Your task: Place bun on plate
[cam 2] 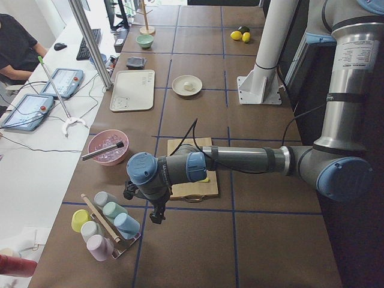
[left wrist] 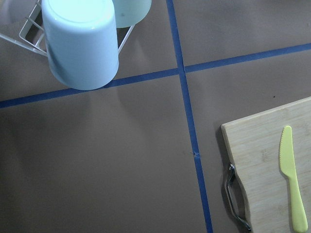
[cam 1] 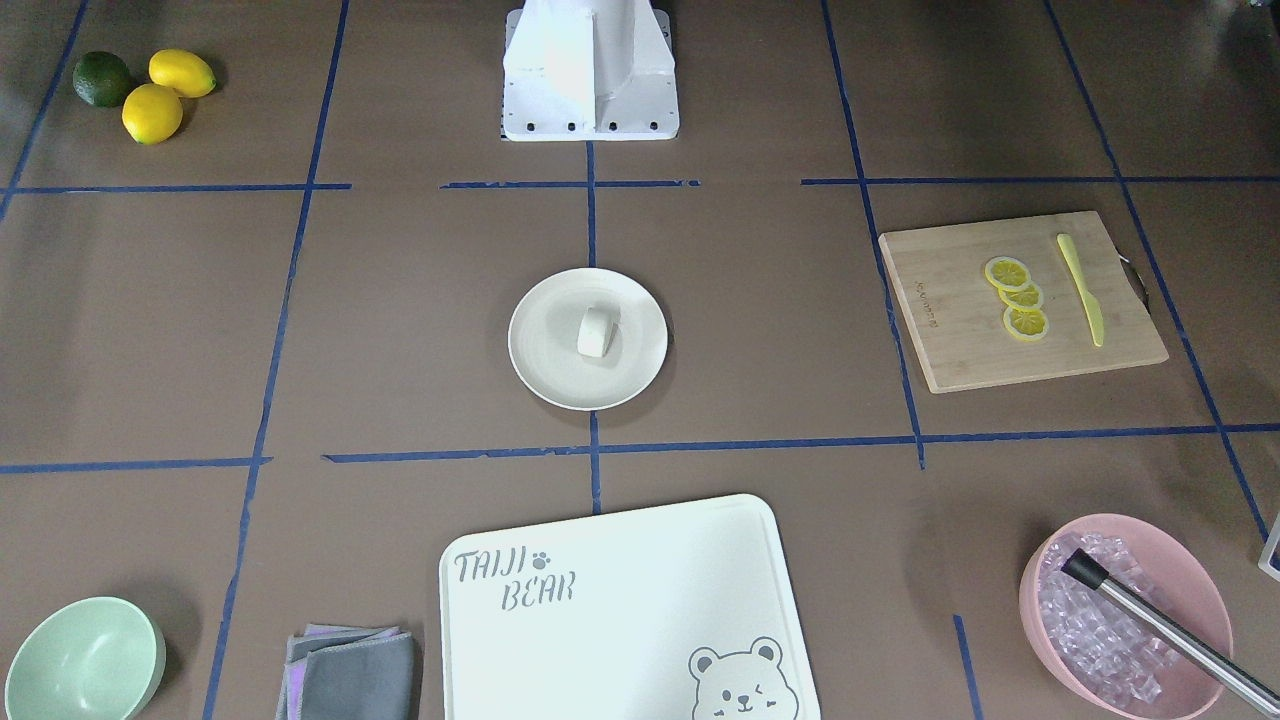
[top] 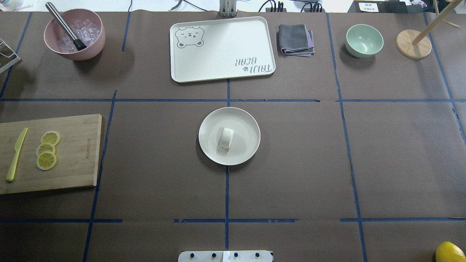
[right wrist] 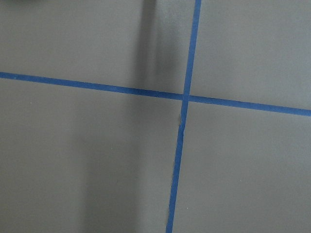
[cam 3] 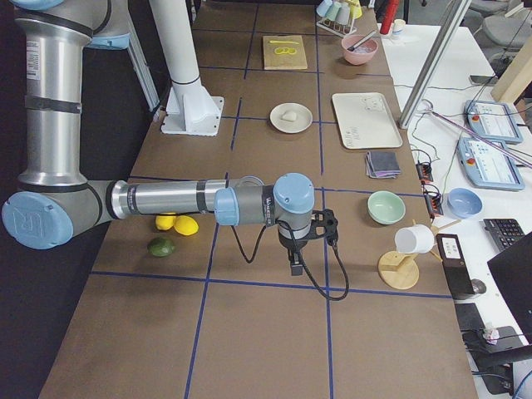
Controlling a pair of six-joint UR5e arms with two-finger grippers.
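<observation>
The small white bun (cam 1: 594, 332) (top: 226, 137) lies near the middle of the round cream plate (cam 1: 545, 365) (top: 249, 147) at the table's centre, with nothing touching it. Both arms are far from it. The left gripper (cam 2: 157, 213) hangs over the table's left end, beside the cup rack, and shows only in the exterior left view. The right gripper (cam 3: 297, 266) hangs over bare table at the right end and shows only in the exterior right view. I cannot tell whether either is open or shut. Neither wrist view shows fingers.
A bear-printed white board (top: 222, 49), grey cloth (top: 295, 39), mint bowl (top: 364, 40) and pink bowl of ice (top: 74, 34) line the far edge. A wooden board (top: 72, 153) with lemon slices and a yellow knife lies at the left. Lemons and a lime (cam 1: 150, 90) sit near the right arm.
</observation>
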